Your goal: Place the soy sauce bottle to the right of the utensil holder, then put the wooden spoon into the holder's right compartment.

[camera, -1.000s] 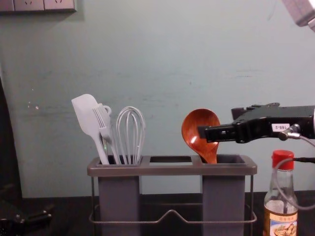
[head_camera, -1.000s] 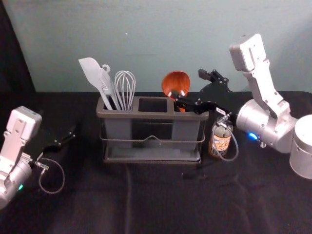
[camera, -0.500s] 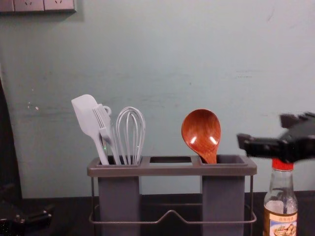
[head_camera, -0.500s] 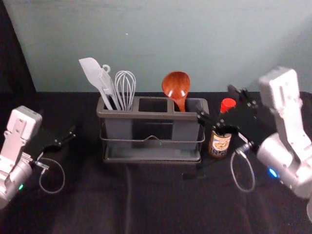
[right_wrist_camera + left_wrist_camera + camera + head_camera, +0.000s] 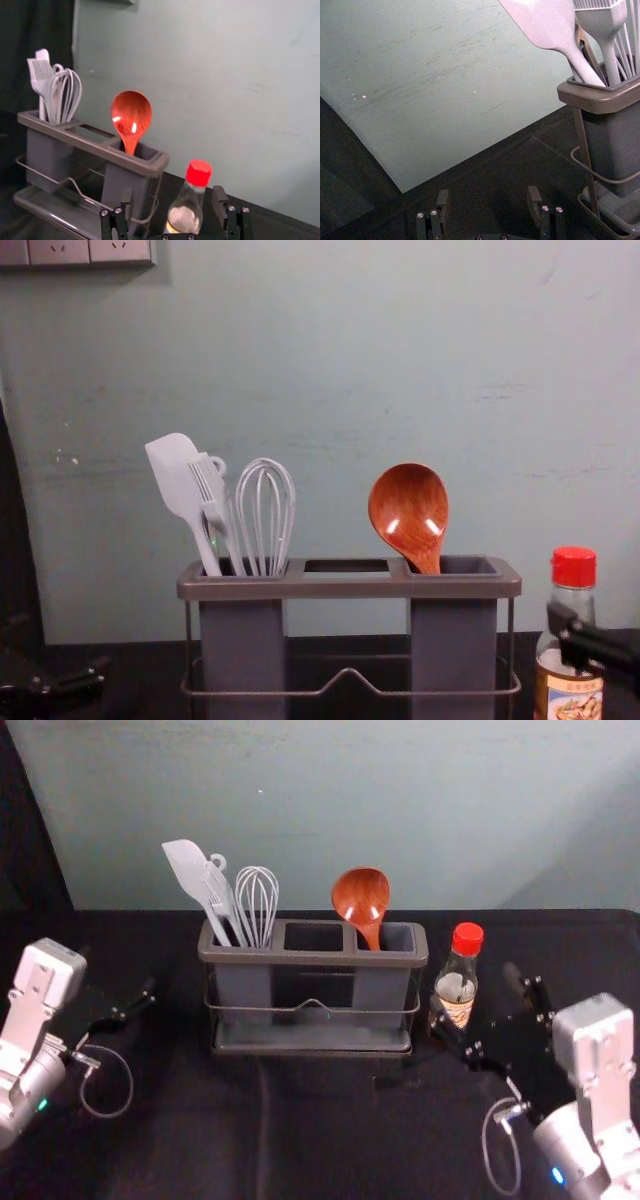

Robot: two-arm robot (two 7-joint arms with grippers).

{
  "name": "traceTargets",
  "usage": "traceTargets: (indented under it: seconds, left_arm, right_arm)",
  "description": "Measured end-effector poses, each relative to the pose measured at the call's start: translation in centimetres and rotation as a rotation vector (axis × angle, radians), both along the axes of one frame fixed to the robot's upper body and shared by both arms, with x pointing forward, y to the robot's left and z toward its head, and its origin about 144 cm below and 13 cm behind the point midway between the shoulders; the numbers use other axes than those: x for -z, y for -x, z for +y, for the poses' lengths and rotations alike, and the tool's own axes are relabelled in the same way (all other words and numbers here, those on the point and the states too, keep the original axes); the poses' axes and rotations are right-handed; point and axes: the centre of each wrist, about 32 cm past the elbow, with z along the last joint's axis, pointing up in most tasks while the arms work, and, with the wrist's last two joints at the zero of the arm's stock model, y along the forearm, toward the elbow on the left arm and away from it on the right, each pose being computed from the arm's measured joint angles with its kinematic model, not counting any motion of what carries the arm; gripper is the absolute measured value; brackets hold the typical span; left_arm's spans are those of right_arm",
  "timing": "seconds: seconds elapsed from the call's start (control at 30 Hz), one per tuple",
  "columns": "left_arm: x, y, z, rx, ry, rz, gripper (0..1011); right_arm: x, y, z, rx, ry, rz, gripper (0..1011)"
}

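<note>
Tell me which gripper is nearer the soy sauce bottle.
Right. The right gripper is open close by the bottle, toward the robot; the left gripper is away left of the utensil holder.

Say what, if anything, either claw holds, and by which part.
Nothing: left claw and right claw are open. The reddish-brown wooden spoon leans in the grey plastic holder; the red-capped glass bottle stands beside it.

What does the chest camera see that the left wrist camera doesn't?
Chest view's extras: the wooden spoon, the soy sauce bottle, the wall sockets and the right gripper by the bottle.

Left wrist view's extra: the holder's bottom tray.

Both: the spatula, the brush, the whisk, the holder and the left gripper, left of it.
</note>
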Motion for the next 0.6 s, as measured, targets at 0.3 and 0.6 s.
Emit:
traceTargets:
  seconds: [0.3,0.6]
  left_arm:
    - [0.0,0.0,0.0,0.0,0.0,0.0,1011]
    - [0.0,0.0,0.0,0.0,0.0,0.0,1011]
  right_arm:
    - [2.6,1.1,1.2,0.063,-0.053,-0.001,1002]
    - [2.7,0.9,1.1,0.055,-0.099,0.064,1002]
